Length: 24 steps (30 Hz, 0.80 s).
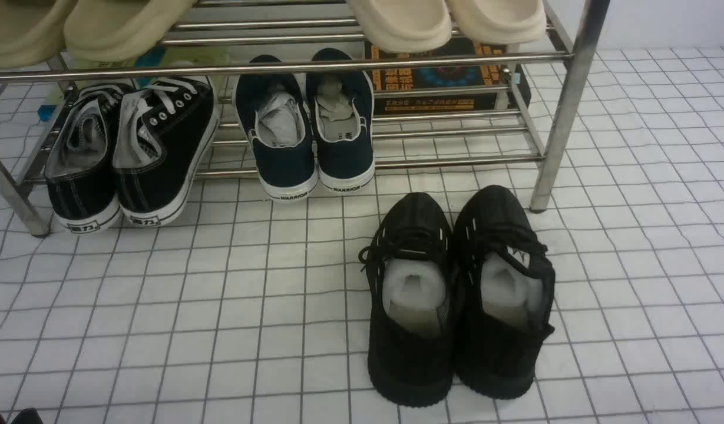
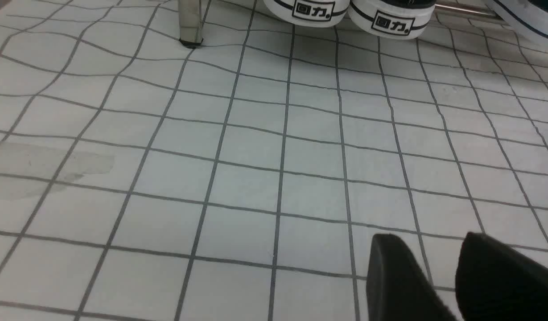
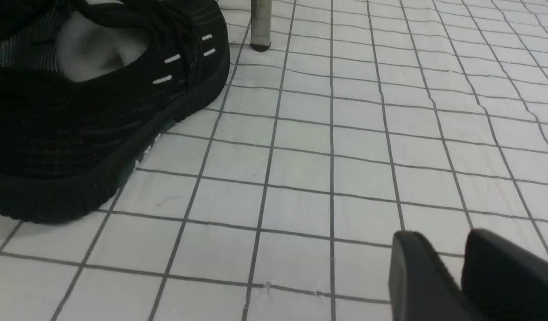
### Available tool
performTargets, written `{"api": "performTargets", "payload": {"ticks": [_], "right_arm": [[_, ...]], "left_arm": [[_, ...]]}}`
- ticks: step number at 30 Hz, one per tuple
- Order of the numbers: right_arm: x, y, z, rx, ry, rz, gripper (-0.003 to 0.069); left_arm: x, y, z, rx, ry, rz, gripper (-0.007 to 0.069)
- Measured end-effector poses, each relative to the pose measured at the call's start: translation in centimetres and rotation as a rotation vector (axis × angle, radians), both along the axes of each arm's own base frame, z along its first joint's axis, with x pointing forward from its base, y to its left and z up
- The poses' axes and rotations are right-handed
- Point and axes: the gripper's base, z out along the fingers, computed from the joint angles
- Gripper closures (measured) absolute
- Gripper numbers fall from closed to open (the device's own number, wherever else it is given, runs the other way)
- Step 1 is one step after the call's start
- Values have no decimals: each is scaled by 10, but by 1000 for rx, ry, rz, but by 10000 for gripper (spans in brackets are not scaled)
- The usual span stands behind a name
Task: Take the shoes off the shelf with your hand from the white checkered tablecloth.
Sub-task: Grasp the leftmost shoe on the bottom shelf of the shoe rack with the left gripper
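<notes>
The shoes (image 1: 132, 147), black canvas lace-ups with white laces and soles, stand on the shelf's (image 1: 565, 106) lowest tier at the left, heels toward me. Their white heels (image 2: 354, 13) show far ahead in the left wrist view, beside a chrome leg (image 2: 191, 22). My left gripper (image 2: 430, 238) hovers low over the white checkered tablecloth (image 1: 220, 306), fingers slightly apart and empty, well short of the shoes. My right gripper (image 3: 443, 234) is also slightly apart and empty over the cloth. In the front view only a dark tip (image 1: 26, 417) of the left hand shows at the bottom left corner.
Navy WARRIOR slip-ons (image 1: 306, 129) stand mid-shelf next to the canvas pair. All-black knit sneakers (image 1: 456, 294) stand on the cloth in front of the shelf, close to my right gripper (image 3: 91, 111). Beige slippers (image 1: 397, 20) lie on the upper tier. A dark box (image 1: 438, 76) stands behind.
</notes>
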Motion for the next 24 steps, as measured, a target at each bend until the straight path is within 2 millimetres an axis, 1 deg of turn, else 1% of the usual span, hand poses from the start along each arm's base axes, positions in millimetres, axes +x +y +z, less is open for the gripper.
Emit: {"api": "performTargets", "payload": {"ticks": [24], "right_arm": [[0, 0, 0, 0, 0, 0, 439]], "left_arm": [[0, 0, 0, 0, 0, 0, 384]]}}
